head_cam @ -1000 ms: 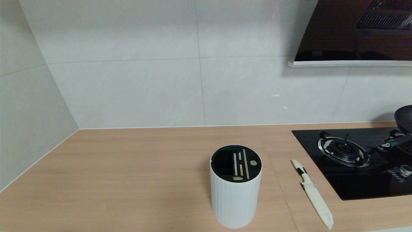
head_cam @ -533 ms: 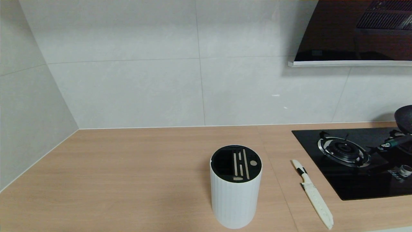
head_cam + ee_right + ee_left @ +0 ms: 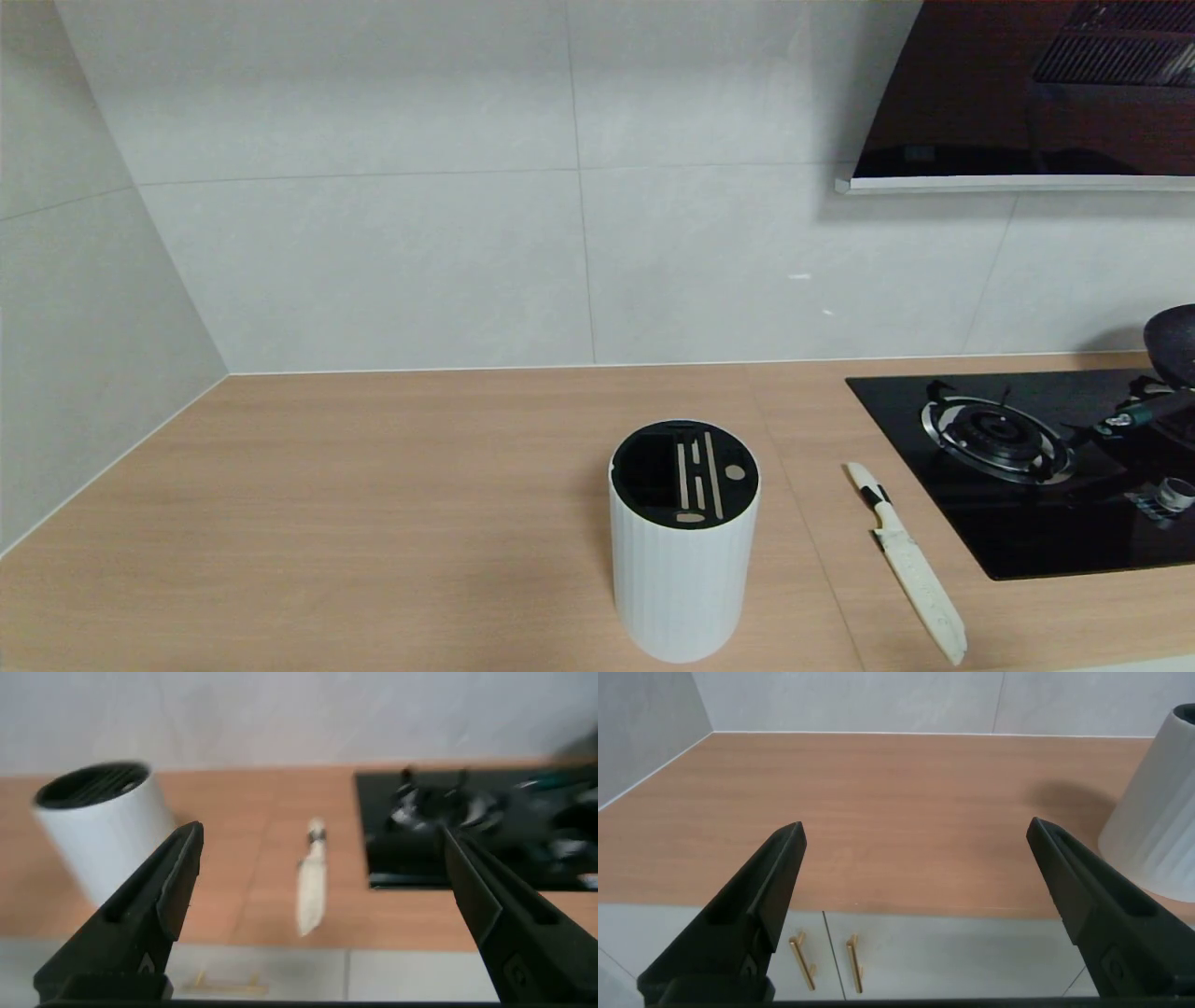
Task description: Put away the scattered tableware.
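A white knife (image 3: 904,558) with a black band on its handle lies flat on the wooden counter (image 3: 373,504), between the hob and a white ribbed knife holder (image 3: 683,551). The holder stands upright, and its black top has several slots. In the right wrist view the knife (image 3: 311,877) lies ahead of my right gripper (image 3: 318,905), which is open and held off the counter's front edge, with the holder (image 3: 107,826) off to one side. My left gripper (image 3: 915,868) is open too, in front of the counter edge, with the holder (image 3: 1158,803) at the side of its view.
A black gas hob (image 3: 1027,467) with a burner ring takes up the counter's right end, and a dark pan (image 3: 1172,350) sits at its far edge. A range hood (image 3: 1027,93) hangs above. Tiled walls close the back and left. Cabinet doors with gold handles (image 3: 827,961) are below.
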Robot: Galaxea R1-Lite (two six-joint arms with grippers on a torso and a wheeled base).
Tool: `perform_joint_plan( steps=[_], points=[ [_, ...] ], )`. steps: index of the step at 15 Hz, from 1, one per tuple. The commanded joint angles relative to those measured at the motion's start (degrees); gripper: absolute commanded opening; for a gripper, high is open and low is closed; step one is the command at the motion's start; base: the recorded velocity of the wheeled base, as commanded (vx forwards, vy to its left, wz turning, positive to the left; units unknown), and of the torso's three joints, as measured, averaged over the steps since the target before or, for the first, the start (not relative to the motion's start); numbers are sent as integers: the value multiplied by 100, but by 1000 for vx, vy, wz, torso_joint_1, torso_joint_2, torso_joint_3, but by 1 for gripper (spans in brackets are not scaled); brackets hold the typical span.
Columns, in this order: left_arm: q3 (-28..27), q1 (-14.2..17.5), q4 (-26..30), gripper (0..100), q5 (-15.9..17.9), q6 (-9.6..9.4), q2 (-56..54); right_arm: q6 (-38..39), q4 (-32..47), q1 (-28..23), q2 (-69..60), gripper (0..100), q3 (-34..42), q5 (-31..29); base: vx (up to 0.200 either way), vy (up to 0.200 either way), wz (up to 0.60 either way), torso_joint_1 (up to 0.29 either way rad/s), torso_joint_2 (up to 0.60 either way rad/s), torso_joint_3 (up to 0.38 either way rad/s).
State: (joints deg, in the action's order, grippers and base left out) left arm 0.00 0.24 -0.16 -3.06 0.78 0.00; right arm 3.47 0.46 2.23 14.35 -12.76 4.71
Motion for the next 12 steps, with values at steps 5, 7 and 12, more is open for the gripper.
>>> perform_joint_plan(
  steps=[5,7,12],
  points=[
    [0,2,-2,100,-2,1,0,-40,-398,190,4867,100,-1448,338,0,0,0,0,0,0],
    [0,2,-2,100,-2,1,9,-40,-574,225,5834,100,-1826,312,0,0,0,0,0,0],
    [0,2,-2,100,-2,1,9,-40,-1584,339,7688,100,-2125,241,0,0,0,0,0,0]
  ],
)
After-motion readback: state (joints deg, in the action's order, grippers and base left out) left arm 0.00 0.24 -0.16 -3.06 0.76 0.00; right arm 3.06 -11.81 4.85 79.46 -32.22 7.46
